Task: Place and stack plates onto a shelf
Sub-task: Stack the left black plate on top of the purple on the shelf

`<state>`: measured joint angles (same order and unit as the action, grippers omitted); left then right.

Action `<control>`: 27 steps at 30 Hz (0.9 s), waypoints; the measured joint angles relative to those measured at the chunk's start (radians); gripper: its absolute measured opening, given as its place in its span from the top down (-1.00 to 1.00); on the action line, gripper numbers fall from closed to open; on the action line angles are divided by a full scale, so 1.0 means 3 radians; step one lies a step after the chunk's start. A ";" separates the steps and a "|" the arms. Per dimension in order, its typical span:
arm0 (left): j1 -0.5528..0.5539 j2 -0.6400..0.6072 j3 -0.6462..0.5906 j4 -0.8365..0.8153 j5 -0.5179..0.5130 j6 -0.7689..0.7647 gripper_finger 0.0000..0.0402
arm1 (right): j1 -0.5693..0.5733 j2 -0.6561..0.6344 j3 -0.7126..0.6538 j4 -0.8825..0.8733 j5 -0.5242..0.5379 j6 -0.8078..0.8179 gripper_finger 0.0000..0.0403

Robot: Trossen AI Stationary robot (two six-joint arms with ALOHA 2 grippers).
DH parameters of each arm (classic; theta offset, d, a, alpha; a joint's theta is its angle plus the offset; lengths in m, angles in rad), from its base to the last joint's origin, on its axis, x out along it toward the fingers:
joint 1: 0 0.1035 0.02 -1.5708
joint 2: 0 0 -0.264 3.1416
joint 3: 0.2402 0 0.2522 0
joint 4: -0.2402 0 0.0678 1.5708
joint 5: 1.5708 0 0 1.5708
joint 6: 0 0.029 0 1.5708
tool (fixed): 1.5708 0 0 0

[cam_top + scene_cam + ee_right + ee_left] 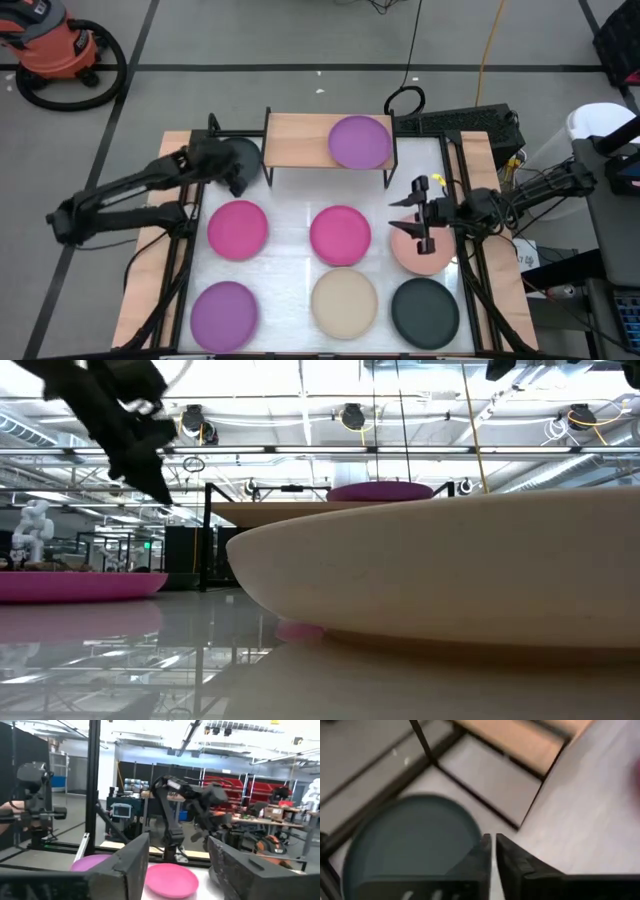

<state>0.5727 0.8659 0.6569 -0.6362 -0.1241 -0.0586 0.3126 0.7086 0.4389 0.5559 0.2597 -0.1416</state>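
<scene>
The wooden shelf [300, 140] stands at the table's far edge with a purple plate [360, 142] on its right half. My left gripper [238, 183] [493, 842] is shut, raised beside the shelf's left end, over a dark grey plate [410, 840]. My right gripper [415, 215] [177, 870] is open above a salmon plate [425, 258]. Flat on the table lie two magenta plates [237, 229] [340, 235], a purple one [224, 312], a beige one [344, 303] [450, 570] and a second dark grey one [425, 312]. My left gripper has its fingers pointing down beside the dark grey plate's rim [470, 832], which runs behind one finger. I cannot tell whether the finger touches the plate, or whether the plate lies on the table.
The shelf's left half [295, 135] is bare wood, and its black legs [470, 795] stand close to my left gripper. Black frame rails run along the table's left [185, 250] and right [470, 280] sides. A vacuum cleaner [60, 50] sits on the floor beyond.
</scene>
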 joint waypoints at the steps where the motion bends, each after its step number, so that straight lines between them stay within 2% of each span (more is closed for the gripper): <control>1: 0.0000 0.0118 0.0023 -0.0026 0.0000 0.0004 0.73 | 0.0000 -0.0001 0.0000 -0.0015 -0.0002 0.0017 0.05; 6: -0.0001 0.0578 0.0033 -0.0208 0.0000 0.0007 0.40 | 0.0000 0.0000 0.0000 -0.0041 -0.0005 0.0082 0.06; 10: -0.0001 0.0851 0.0017 -0.0246 -0.0047 0.0003 0.24 | 0.0000 0.0001 0.0000 -0.0035 -0.0006 0.0068 0.06; 14: -0.0001 0.1064 0.0017 -0.0190 -0.0163 0.0065 0.19 | 0.0000 0.0001 0.0000 -0.0033 -0.0004 0.0069 0.06; 24: -0.0001 0.1485 0.0017 -0.0167 -0.0180 0.0126 0.19 | 0.0000 0.0018 0.0000 -0.0068 -0.0003 0.0082 0.07; 27: 0.0001 0.1566 0.0015 -0.0121 -0.0304 0.0127 0.19 | 0.0000 0.0020 0.0000 -0.0075 -0.0003 0.0082 0.07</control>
<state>0.5730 1.3357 0.6613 -0.6727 -0.2154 -0.0205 0.3126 0.7145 0.4389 0.5335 0.2588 -0.1169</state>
